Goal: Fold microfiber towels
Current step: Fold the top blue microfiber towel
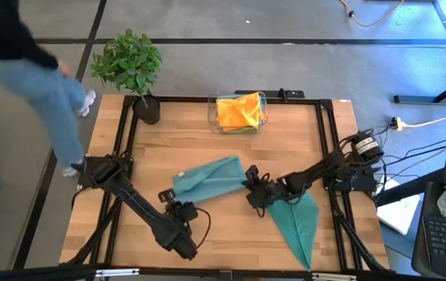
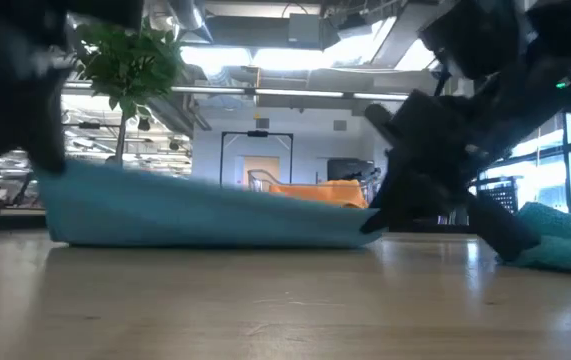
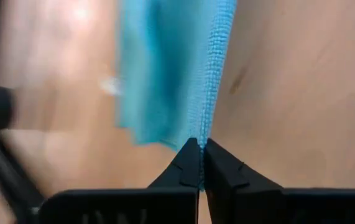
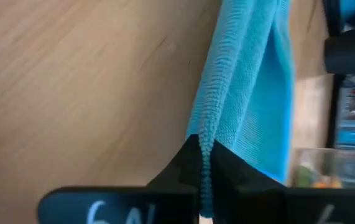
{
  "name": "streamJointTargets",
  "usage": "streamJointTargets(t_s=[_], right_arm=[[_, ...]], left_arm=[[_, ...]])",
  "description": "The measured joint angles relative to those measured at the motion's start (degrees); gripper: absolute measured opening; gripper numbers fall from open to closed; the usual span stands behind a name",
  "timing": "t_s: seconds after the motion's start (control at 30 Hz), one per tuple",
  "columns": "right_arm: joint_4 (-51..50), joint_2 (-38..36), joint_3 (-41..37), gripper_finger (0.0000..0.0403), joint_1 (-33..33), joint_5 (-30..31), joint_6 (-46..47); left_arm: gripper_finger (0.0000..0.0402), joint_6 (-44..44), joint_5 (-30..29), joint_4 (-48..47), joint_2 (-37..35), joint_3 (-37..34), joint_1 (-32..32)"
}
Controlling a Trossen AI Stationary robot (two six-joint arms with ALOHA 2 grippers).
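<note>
A teal microfiber towel (image 1: pixel 207 178) lies bunched across the middle of the table. My left gripper (image 1: pixel 175 195) is shut on its left end and my right gripper (image 1: pixel 247 181) is shut on its right end. In the low view the towel (image 2: pixel 205 215) stretches between them, its left end raised and its lower edge on the wood. A second teal towel (image 1: pixel 301 222) lies flat under the right arm, near the front right. An orange towel (image 1: pixel 238 109) sits in a clear bin at the far edge. My left gripper pinches the towel's hemmed edge (image 3: pixel 206 127) between its two fingertips, at the towel's left end. The fingers slant down from the table's near left side. That end is lifted off the wood, and the cloth runs away from the fingers along the edge. My right gripper pinches the towel's hemmed edge (image 4: pixel 209 127) between its two fingers, at the towel's right end. A little of the edge shows between the fingers. The fingers slant down from the table's right side. This end (image 2: pixel 365 232) stays low, close to the table.
A potted plant (image 1: pixel 133 66) stands at the far left corner. The clear bin (image 1: pixel 263 117) sits at the middle of the far edge. A person's legs (image 1: pixel 47 94) show beside the table's left side. Bare wood lies in front of the towel.
</note>
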Motion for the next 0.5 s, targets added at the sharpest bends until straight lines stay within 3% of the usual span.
streamJointTargets(t_s=[0.17,0.27,0.5], right_arm=[[-0.3,-5.3,-0.1,0.0031,4.7,9.6,-4.0],[-0.1,-9.5,-0.1,0.0029,7.8,14.2,-6.8],[0.5,-20.2,1.4,0.0007,12.8,15.6,-4.0]], left_arm=[[0.0001,-1.0,-0.9,-11.5,-0.2,9.5,-0.7],[0.0,1.3,-2.4,-11.4,-0.3,13.1,-1.0],[0.0,1.9,-10.7,-11.4,-0.5,20.4,-1.8]])
